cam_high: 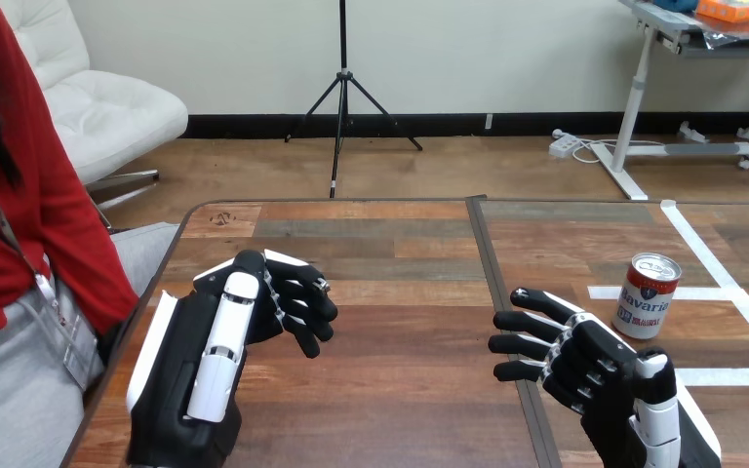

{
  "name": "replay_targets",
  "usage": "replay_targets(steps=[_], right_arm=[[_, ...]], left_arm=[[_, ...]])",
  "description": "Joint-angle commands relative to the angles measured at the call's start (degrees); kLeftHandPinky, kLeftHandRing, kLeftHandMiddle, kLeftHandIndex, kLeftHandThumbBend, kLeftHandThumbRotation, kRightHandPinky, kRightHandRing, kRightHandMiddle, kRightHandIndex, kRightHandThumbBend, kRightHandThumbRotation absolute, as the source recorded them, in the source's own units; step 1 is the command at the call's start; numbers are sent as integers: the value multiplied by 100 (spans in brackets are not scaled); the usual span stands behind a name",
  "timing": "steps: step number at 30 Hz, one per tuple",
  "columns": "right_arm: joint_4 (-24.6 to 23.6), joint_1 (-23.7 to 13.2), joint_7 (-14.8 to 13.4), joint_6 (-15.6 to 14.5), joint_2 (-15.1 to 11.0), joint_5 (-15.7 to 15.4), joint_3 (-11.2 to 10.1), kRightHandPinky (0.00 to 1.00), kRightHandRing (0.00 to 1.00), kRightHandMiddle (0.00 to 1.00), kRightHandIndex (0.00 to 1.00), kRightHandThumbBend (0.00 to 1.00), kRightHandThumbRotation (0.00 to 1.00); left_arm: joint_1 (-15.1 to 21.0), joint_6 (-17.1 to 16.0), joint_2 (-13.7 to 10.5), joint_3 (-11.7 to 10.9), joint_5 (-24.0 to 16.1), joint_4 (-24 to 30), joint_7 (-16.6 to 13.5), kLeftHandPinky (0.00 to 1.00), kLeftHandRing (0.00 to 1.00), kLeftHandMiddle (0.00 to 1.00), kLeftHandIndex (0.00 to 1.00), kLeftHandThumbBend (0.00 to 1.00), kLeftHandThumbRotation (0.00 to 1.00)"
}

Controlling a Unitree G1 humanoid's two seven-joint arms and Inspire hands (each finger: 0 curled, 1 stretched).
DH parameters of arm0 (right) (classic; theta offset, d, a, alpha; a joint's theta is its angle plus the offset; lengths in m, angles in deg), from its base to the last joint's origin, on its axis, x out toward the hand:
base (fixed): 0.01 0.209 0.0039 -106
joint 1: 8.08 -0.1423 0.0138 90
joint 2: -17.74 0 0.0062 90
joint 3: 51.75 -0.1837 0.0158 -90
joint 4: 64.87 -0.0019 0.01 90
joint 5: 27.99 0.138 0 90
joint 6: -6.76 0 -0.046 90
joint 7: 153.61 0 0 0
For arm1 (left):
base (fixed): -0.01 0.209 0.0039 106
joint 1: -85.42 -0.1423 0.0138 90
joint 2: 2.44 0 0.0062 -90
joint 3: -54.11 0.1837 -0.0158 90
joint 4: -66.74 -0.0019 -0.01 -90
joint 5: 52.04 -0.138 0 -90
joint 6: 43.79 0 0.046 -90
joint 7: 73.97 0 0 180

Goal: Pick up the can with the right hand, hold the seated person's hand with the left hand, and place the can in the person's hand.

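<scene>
A red and white can [648, 295] stands upright on the table's right part, beside white tape lines. My right hand [585, 366] hovers low at the front right, a little left of the can and apart from it, with its fingers spread and only lightly bent, holding nothing. My left hand [219, 341] is at the front left, palm turned inward, its fingers loosely curved toward the right with nothing in them. The person sits at the view's left edge; their torso and lap show there.
The wooden table [390, 292] has a dark seam running front to back through its middle. White tape lines [712, 283] mark a box on the right part around the can. The table's left edge is close to the person.
</scene>
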Motion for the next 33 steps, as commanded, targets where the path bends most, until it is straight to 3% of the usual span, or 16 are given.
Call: replay_targets(steps=[1,13,22,25,33], right_arm=[[-240,-247,56,-18,-115,-9,42,68,75,78,81,95,100],[-173,-332,73,-33,-97,-67,46,68,75,78,81,94,100],[119,-634,-71,36,-66,-343,24,70,76,79,81,94,100],[328,-851,-209,137,-69,-569,-12,70,76,79,81,93,100],[1109,-1709,-950,350,-276,-1640,-146,73,80,82,82,96,100]], left_arm=[[240,-28,119,-30,31,118,-5,29,39,44,46,15,100],[264,-46,111,-42,5,98,-8,29,39,44,45,15,100],[304,-17,98,-63,26,77,0,29,39,44,45,15,100],[320,-9,105,-61,33,69,0,29,39,44,45,16,100],[382,-18,123,-48,13,16,-3,29,38,43,45,15,100]])
